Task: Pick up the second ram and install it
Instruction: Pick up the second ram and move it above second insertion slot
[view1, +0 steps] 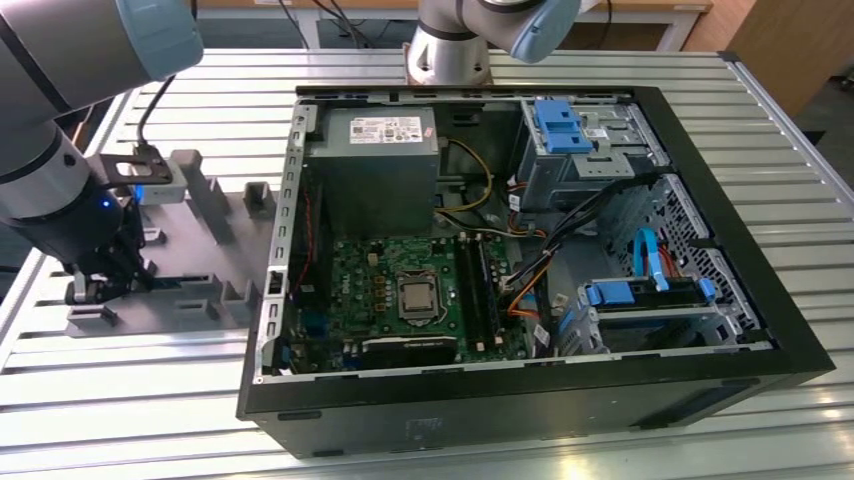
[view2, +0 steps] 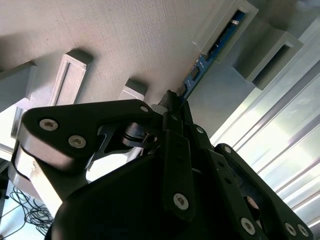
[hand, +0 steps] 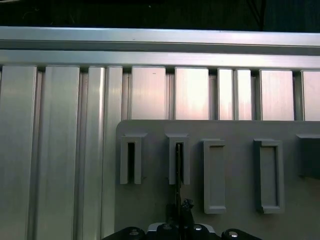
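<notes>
Hanging at the exterior view's left, my claw (view1: 100, 288) sits low over the grey fixture (view1: 200, 262), beside the open computer case (view1: 534, 400); in the second wrist view it is clamped on the second ram (view2: 215, 49), whose far end sits in a fixture slot; in the first wrist view the ram stands edge-on in that slot.

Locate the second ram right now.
The second ram stands on edge in slots of the grey fixture at the exterior view's left, the gripper shut on its middle.
</notes>
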